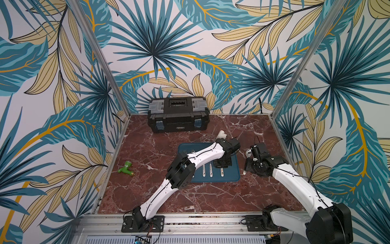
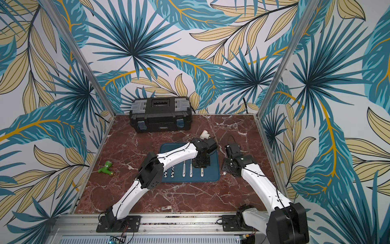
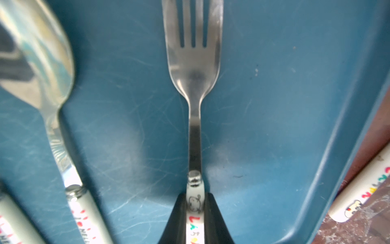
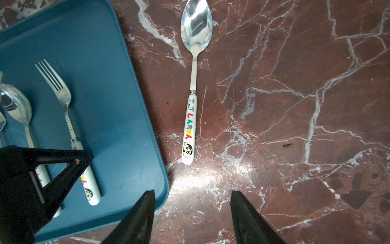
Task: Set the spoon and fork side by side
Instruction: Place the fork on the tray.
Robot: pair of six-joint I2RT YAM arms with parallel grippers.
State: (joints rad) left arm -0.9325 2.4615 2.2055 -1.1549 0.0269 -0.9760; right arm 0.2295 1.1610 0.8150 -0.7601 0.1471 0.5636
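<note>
Left gripper (image 3: pixel 195 196): clenching fork (image 3: pixel 193 63) handle on tray (image 3: pixel 295 105). Right gripper (image 4: pixel 192 193): hanging released above tabletop (image 4: pixel 295 105). Spoon (image 4: pixel 193 84): lying at tray's three o'clock.

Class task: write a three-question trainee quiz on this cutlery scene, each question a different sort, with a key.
1. True or false: the left end effector is shut on the fork handle.
2. The spoon nearest the right end effector lies on: A the blue tray; B the marble table; C the toolbox.
3. Fill in: the right end effector's jaws stand ____.
Key: 1 true; 2 B; 3 open.
</note>
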